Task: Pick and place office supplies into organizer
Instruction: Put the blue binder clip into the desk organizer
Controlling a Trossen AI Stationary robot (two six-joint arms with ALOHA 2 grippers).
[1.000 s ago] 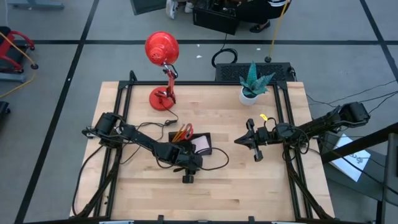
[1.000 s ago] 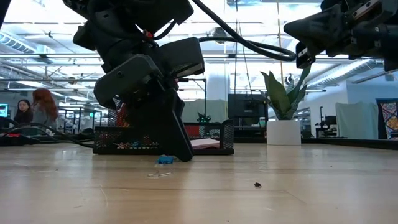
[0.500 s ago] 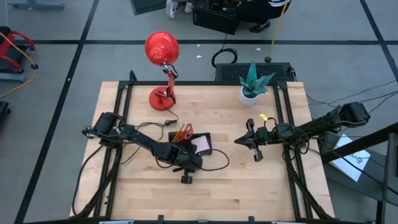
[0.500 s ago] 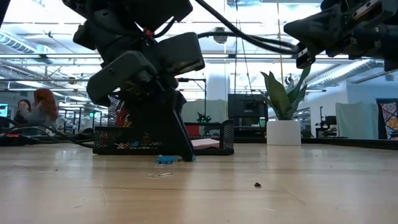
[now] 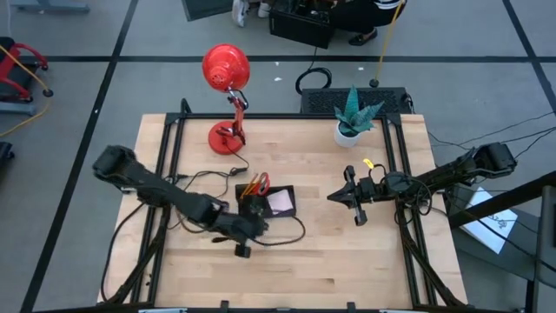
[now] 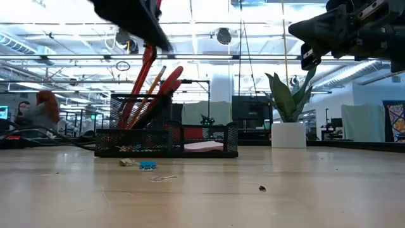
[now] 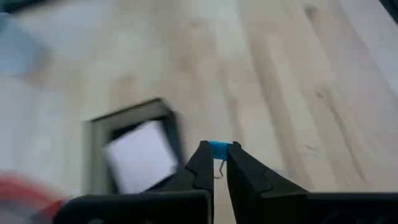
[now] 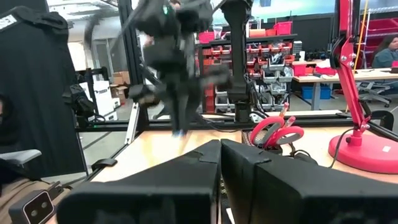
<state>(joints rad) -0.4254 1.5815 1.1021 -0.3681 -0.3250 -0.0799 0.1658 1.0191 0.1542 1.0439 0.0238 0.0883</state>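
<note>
While raised above the bench (image 5: pixel 347 261), left pincer (image 7: pixel 216 163) pinching a blue clip (image 7: pixel 218 148), just beside the organizer (image 5: pixel 271 202). Right pincer (image 5: pixel 333 196) pressed together, idle, well apart near the plant (image 5: pixel 352 115).

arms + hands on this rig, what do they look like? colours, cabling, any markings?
Both arms are dark, near-black, jointed links with loose black cables looping beside them. The left hand has two tapered matte black fingers on a black crossbar. The right hand is the same dark build, with a small yellow patch behind its wrist. No markings are legible.
</note>
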